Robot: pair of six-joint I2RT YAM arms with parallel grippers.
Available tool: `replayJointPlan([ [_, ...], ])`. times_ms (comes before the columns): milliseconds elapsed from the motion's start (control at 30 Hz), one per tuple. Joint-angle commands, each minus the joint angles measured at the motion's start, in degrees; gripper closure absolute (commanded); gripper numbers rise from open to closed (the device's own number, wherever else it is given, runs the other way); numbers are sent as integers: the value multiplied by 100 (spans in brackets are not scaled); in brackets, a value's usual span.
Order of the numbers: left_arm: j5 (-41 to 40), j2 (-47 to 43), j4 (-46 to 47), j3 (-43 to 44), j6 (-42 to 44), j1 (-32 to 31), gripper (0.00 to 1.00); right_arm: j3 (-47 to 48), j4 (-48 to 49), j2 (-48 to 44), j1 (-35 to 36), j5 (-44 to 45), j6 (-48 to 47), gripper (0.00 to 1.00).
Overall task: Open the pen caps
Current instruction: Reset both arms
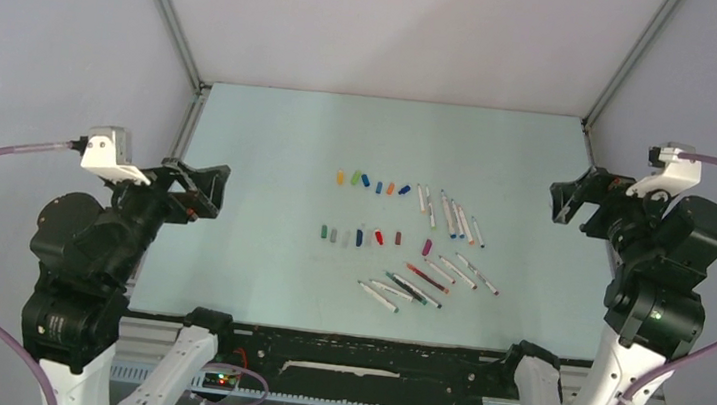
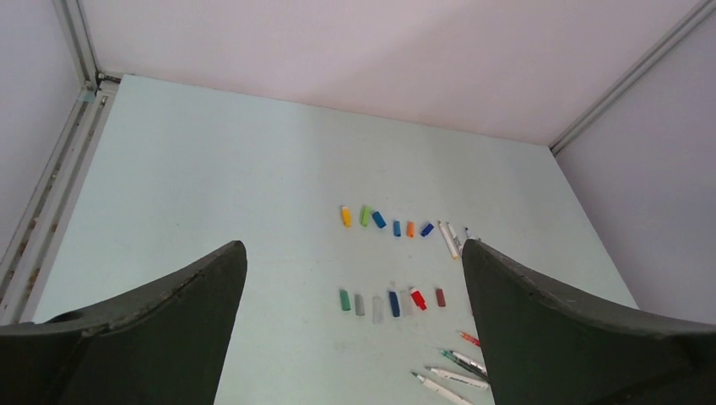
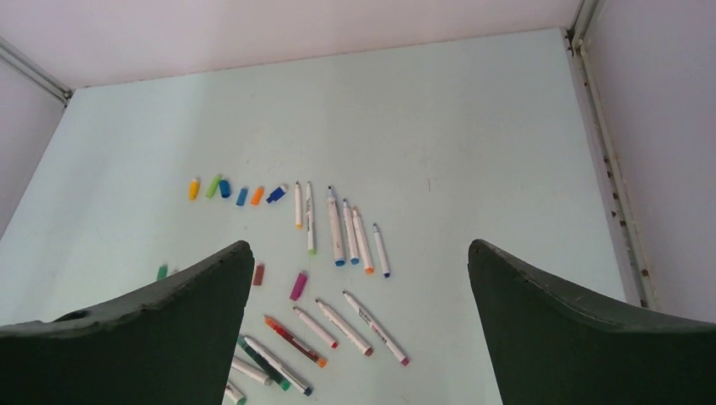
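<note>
Both pairs of jaws stand spread to their widest and hold nothing. The black left gripper (image 1: pixel 199 190) hangs above the left edge of the pale green tabletop (image 1: pixel 270 143), the black right gripper (image 1: pixel 576 198) above its right edge. Both are well apart from the short coloured plastic pen caps (image 1: pixel 359 236), which lie loose mid-table in two rows. The long white pen barrels (image 1: pixel 449 215) are fanned just to the right of the caps.

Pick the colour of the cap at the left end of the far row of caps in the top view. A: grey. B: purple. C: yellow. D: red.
C: the far row begins on the left with the yellow cap, and the green cap lies right beside it.
</note>
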Motion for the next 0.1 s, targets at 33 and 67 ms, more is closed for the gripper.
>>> replayJointPlan([
  [33,-11,-37,422,-251,287,37,0,-13,271,206,-22,3,200,1],
  [67,-38,-12,469,-273,294,37,0,-17,270,229,-22,0,205,0],
])
